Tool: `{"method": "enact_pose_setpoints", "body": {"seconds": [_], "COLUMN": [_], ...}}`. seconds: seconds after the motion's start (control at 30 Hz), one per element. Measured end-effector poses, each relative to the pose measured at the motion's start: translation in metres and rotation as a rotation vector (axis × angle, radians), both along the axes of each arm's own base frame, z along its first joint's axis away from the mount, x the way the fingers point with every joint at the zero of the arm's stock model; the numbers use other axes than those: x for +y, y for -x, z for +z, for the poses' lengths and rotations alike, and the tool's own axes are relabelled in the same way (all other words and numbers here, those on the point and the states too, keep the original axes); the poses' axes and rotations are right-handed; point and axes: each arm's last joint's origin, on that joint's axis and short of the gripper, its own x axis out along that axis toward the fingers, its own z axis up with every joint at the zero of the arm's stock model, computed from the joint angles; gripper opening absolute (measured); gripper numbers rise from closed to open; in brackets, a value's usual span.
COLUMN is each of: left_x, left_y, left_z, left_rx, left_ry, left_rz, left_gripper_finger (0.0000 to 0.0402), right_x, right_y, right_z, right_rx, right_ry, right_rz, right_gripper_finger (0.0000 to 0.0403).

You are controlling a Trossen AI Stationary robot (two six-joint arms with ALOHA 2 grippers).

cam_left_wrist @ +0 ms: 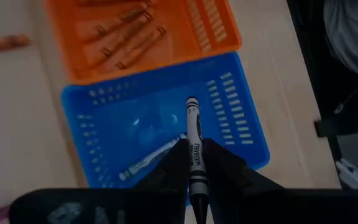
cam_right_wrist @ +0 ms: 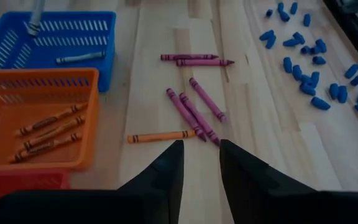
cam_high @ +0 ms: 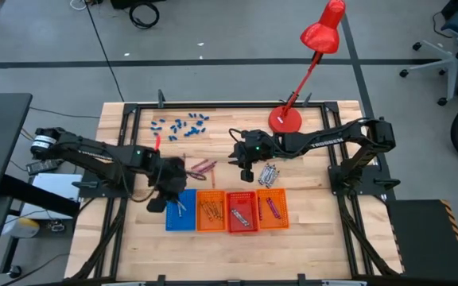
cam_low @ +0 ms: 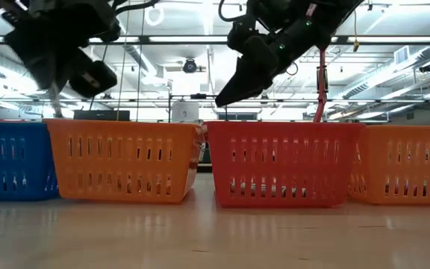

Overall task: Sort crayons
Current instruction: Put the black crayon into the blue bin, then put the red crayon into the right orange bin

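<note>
My left gripper [cam_left_wrist: 194, 148] hangs over the blue tray [cam_left_wrist: 241, 124] at the left end of the tray row and is shut on a silvery grey crayon [cam_left_wrist: 192, 118]. Another grey crayon [cam_left_wrist: 146, 162] lies in that tray. My right gripper [cam_right_wrist: 201, 150] stands open above the table behind the trays, with nothing between its fingers. Just beyond it, magenta crayons [cam_right_wrist: 194, 112] and one orange crayon [cam_right_wrist: 160, 137] lie flat on the wood. In the high view a heap of grey crayons [cam_high: 269, 173] lies beside the right gripper [cam_high: 245, 168]. My left gripper pinches the grey crayon's lower half [cam_left_wrist: 196, 165] between its two fingers. The fingers slant down from the table's left side and lie along the crayon. The crayon's free end [cam_left_wrist: 191, 101] sticks out past the fingertips, lifted clear above the blue tray's floor.
An orange tray [cam_high: 211, 210] with orange crayons, a red tray [cam_high: 241, 213] and a second orange tray [cam_high: 271, 209] stand in a row right of the blue one. Stubby blue bits [cam_high: 181, 125] lie scattered at the far left. A red desk lamp [cam_high: 286, 119] stands at the far edge.
</note>
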Motion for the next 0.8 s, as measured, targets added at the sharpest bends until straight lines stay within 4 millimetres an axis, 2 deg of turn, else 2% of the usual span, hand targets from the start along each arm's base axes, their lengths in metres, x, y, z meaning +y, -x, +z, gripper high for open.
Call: {"method": "enact_pose_setpoints", "body": {"seconds": [0.13,0.27,0.6,0.8], "left_x": [-0.009,-0.013,-0.015,0.001], "left_y": [0.0,-0.005,-0.004,-0.008], "left_z": [-0.013,-0.012,-0.013,-0.01], "left_rx": [-0.015,-0.076,-0.071,-0.129], "left_ry": [0.001,-0.047,-0.055,-0.338], "left_rz": [-0.042,-0.019,-0.027,0.079], "left_gripper_finger": [0.0047,0.0052,0.0144,0.0155], "right_x": [0.0,0.0,0.001,0.001], "right_y": [0.0,0.0,0.0,-0.001], "right_z": [-0.001,0.0,0.0,0.0], "right_rx": [-0.004,-0.008,-0.008,-0.013], "right_ry": [0.0,0.0,-0.004,-0.004], "right_rz": [0.002,0.001,0.008,0.008], "right_gripper_finger": [0.0107,0.0107,0.0107,0.0107]}}
